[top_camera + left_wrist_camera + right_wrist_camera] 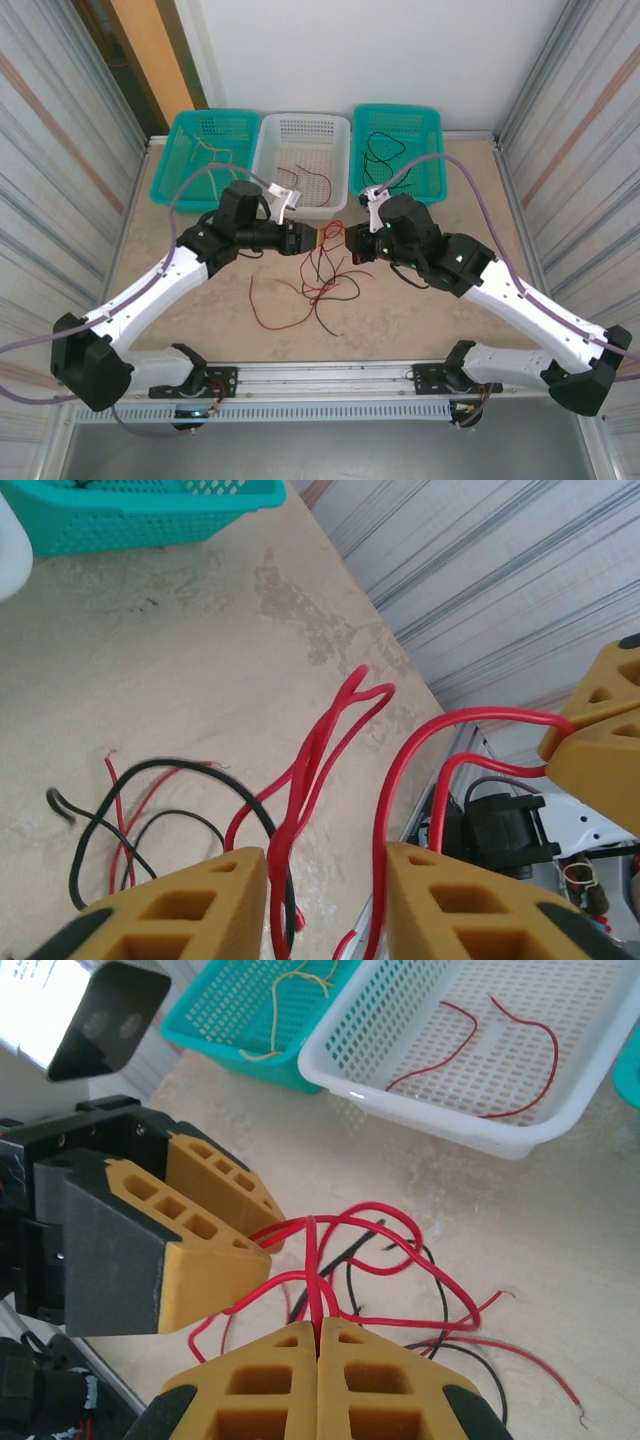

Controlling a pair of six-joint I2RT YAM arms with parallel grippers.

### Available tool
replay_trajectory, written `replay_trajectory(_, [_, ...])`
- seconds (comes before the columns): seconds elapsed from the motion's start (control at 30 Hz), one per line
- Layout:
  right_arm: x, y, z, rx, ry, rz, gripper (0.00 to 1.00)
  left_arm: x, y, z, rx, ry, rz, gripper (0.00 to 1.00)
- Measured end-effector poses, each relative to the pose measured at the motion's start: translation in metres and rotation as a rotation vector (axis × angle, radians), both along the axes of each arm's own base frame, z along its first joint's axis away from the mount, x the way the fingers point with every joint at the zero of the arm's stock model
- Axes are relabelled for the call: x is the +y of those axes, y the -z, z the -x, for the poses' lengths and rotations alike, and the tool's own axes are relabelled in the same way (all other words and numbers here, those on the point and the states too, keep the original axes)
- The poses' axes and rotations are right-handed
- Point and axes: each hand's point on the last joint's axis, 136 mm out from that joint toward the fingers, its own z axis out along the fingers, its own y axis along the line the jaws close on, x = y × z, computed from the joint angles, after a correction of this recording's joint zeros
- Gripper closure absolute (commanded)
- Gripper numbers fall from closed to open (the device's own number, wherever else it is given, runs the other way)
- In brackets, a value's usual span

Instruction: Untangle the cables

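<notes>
A tangle of red and black cables [320, 285] lies on the table in the middle, partly lifted between the two grippers. My right gripper [318, 1332] is shut on a red cable [318, 1260] that rises out of its closed tips. My left gripper [325, 905] faces it closely; there is a gap between its yellow fingers [190, 905], and red cables [310, 760] run loose through that gap. A black cable [150, 770] loops on the table below. From above, the left gripper [318, 238] and right gripper [352, 243] nearly touch over the tangle.
Three baskets stand at the back. The left teal basket [180, 165] holds pale yellow wires, the white basket [266, 160] holds red wires, and the right teal basket [432, 165] holds black wires. Metal walls close both sides. A rail runs along the near edge.
</notes>
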Motion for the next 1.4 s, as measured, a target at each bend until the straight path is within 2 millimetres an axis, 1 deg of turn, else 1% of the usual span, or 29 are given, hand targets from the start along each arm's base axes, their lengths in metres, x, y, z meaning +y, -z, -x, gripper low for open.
replay_trajectory(0.07, [-0.001,-0.001,0.000,-0.002,0.001,-0.002,1.00,-0.002,0.001,0.001,-0.004,0.010,-0.004,0.80])
replay_trajectory(0.1, [-0.001,-0.002,0.000,-0.005,0.003,-0.002,1.00,-0.003,0.000,0.002,-0.008,0.016,-0.004,0.83])
replay_trajectory(0.27, [-0.010,-0.009,0.001,-0.035,0.028,-0.001,1.00,-0.005,-0.005,0.003,-0.031,0.023,-0.013,0.84])
replay_trajectory(0.37, [-0.020,-0.022,0.003,-0.076,0.047,-0.020,1.00,-0.004,-0.004,0.001,-0.043,0.013,-0.036,0.85])
replay_trajectory(0.47, [-0.042,-0.048,0.007,-0.140,0.087,-0.078,1.00,0.003,0.013,-0.004,-0.012,-0.023,-0.096,0.89])
replay_trajectory(0.5, [-0.050,-0.057,0.009,-0.162,0.105,-0.100,1.00,0.004,0.019,-0.006,0.003,-0.031,-0.115,0.92])
replay_trajectory(0.57, [-0.062,-0.068,0.011,-0.191,0.130,-0.128,1.00,0.006,0.030,-0.008,0.026,-0.041,-0.146,0.97])
replay_trajectory(0.63, [-0.069,-0.075,0.012,-0.208,0.145,-0.148,1.00,0.008,0.039,-0.008,0.045,-0.047,-0.169,1.00])
replay_trajectory(0.7, [-0.076,-0.076,0.010,-0.214,0.166,-0.153,1.00,0.010,0.043,-0.007,0.050,-0.053,-0.185,1.00])
replay_trajectory(0.73, [-0.078,-0.074,0.009,-0.212,0.175,-0.150,1.00,0.011,0.043,-0.008,0.050,-0.058,-0.187,1.00])
replay_trajectory(0.77, [-0.080,-0.072,0.007,-0.207,0.184,-0.145,0.97,0.011,0.044,-0.008,0.049,-0.058,-0.188,1.00])
replay_trajectory(0.8, [-0.080,-0.070,0.006,-0.199,0.184,-0.139,0.93,0.011,0.043,-0.008,0.050,-0.058,-0.187,1.00])
replay_trajectory(0.83, [-0.078,-0.067,0.004,-0.187,0.180,-0.136,0.86,0.011,0.042,-0.008,0.050,-0.059,-0.183,1.00])
replay_trajectory(0.87, [-0.074,-0.062,0.002,-0.168,0.176,-0.132,0.76,0.010,0.040,-0.008,0.047,-0.061,-0.177,1.00])
replay_trajectory(0.9, [-0.069,-0.057,0.000,-0.147,0.170,-0.130,0.68,0.010,0.037,-0.008,0.045,-0.062,-0.168,1.00])
replay_trajectory(0.97, [-0.058,-0.041,-0.007,-0.096,0.162,-0.105,0.58,0.009,0.029,-0.007,0.035,-0.064,-0.141,1.00])
replay_trajectory(1.0, [-0.052,-0.033,-0.010,-0.069,0.156,-0.097,0.50,0.008,0.024,-0.007,0.030,-0.063,-0.125,1.00])
replay_trajectory(1.03, [-0.045,-0.021,-0.013,-0.036,0.148,-0.084,0.43,0.008,0.019,-0.008,0.024,-0.066,-0.104,1.00])
replay_trajectory(1.13, [-0.027,0.013,-0.016,0.048,0.115,-0.046,0.40,0.006,0.004,-0.010,0.014,-0.067,-0.044,1.00])
replay_trajectory(1.2, [-0.017,0.029,-0.014,0.093,0.090,-0.032,0.39,0.005,-0.002,-0.011,0.012,-0.066,-0.015,1.00])
replay_trajectory(1.27, [-0.009,0.034,-0.014,0.112,0.076,-0.036,0.40,0.004,-0.008,-0.012,0.012,-0.062,0.014,1.00])
replay_trajectory(1.4, [-0.003,0.030,-0.016,0.106,0.063,-0.064,0.41,0.003,-0.013,-0.012,0.021,-0.059,0.052,1.00])
